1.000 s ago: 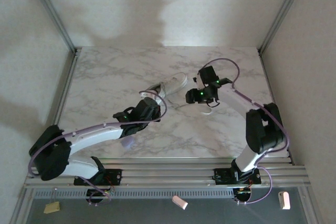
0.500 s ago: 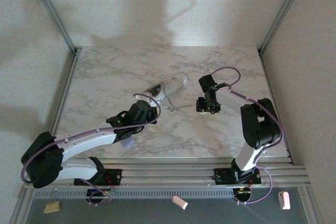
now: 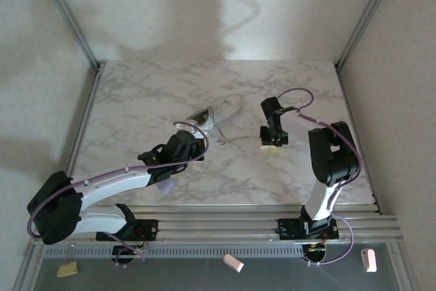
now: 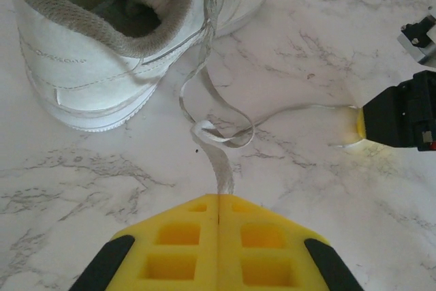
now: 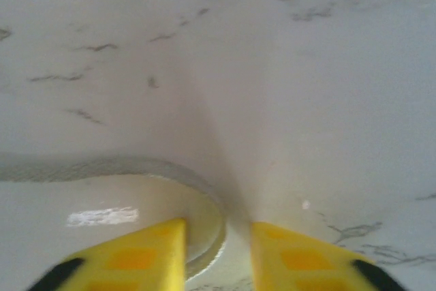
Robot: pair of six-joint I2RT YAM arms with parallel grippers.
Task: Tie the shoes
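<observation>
Lying between left jaws: sneaker lace [image 4: 221, 174]

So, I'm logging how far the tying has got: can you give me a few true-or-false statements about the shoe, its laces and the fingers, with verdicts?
1. The left fingers are closed on a lace. True.
2. The shoe lies on its side. False: it stands on its sole, opening upward.
3. The laces are tied in a bow. False: only a loose loop lies on the table.
4. The right fingers stand apart, with a second lace curving in between them. True.
</observation>
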